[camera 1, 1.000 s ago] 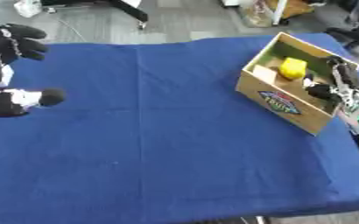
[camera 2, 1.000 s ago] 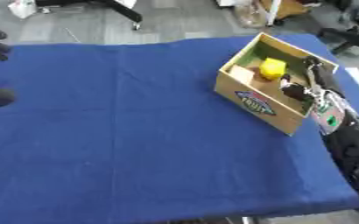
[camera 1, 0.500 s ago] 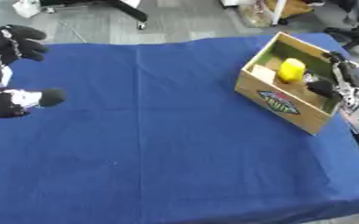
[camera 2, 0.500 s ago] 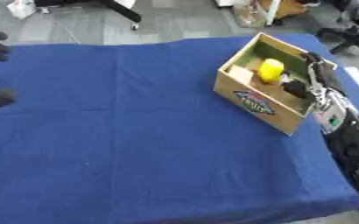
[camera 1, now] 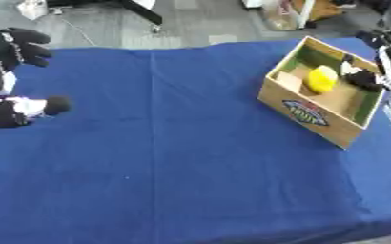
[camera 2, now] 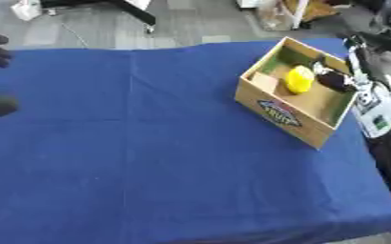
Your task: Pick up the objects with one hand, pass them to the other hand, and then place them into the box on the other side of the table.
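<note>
Nearest me I see the blue cloth-covered table (camera 1: 174, 157), bare across its near and middle stretch. At the left edge my left hand (camera 1: 15, 78) rests with fingers up and relaxed, thumb out toward the cloth, nothing in it. Farther off on the right side stands the wooden box (camera 1: 315, 112), set askew, with a yellow object (camera 1: 322, 79) lying inside on its floor beside a tan piece (camera 1: 288, 82); my right hand (camera 2: 336, 78) is lifting out over the box's right end, dark fingertips just beside the yellow object, and I cannot tell how far it is open.
</note>
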Available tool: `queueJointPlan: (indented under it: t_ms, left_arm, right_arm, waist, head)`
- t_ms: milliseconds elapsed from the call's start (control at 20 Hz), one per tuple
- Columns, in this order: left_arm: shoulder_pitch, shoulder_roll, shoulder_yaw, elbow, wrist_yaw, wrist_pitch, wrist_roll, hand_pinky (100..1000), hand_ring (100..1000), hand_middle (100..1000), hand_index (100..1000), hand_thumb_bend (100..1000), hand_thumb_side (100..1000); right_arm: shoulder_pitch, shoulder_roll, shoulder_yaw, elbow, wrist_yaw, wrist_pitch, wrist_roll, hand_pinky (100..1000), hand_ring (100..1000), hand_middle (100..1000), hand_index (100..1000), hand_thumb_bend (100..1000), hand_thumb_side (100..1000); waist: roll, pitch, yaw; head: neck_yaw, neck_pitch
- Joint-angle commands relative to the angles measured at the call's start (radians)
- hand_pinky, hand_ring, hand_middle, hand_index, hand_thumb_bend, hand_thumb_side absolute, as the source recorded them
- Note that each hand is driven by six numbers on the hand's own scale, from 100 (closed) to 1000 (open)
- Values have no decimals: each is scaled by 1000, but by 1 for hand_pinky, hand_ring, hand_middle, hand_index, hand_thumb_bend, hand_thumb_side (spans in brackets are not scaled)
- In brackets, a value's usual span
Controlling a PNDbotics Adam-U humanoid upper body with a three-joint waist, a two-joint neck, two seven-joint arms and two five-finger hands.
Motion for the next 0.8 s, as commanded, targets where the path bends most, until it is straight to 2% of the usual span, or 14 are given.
queueJointPlan:
  t_ms: [50, 150, 250, 350, 450, 650, 800]
  left_arm:
    - [-10, 27, 35, 4, -27, 13, 30, 657, 646, 682, 733, 974, 477]
    - [-9, 38, 55, 21, -57, 35, 58, 653, 643, 678, 730, 976, 468]
    - [-10, 61, 74, 40, -100, 63, 81, 655, 643, 677, 731, 975, 463]
    - [-12, 98, 99, 67, -172, 104, 95, 663, 648, 679, 736, 952, 455]
    - [-17, 139, 120, 99, -255, 150, 98, 671, 654, 683, 743, 925, 450]
    - [-50, 248, 143, 188, -426, 234, 52, 704, 680, 700, 769, 851, 464]
    - [-96, 339, 138, 271, -548, 263, -25, 730, 698, 710, 792, 782, 484]
  right_arm:
    - [4, -46, 34, -220, -63, -20, 48, 1000, 917, 992, 947, 100, 391]
    - [18, -42, 61, -337, -88, -25, 90, 1000, 915, 986, 948, 100, 368]
    - [31, -31, 88, -427, -103, -32, 140, 1000, 916, 985, 949, 100, 347]
    - [42, -19, 112, -501, -117, -39, 189, 1000, 915, 984, 950, 100, 327]
    - [50, -9, 131, -557, -133, -43, 230, 1000, 915, 982, 951, 100, 315]
    - [62, 4, 156, -632, -151, -48, 288, 999, 914, 980, 952, 100, 297]
    - [69, 15, 167, -664, -162, -51, 315, 1000, 914, 980, 952, 100, 295]
  waist:
    - [5, -4, 3]
    - [7, -8, 6]
    - [10, -12, 8]
    - [14, -14, 9]
    - [18, -15, 8]
    - [20, -15, 2]
    - [18, -13, -7]
  head:
    - [33, -9]
    - [81, 2]
    - [149, 17]
    - [215, 23]
    - [260, 25]
    - [314, 25]
    - [344, 21]
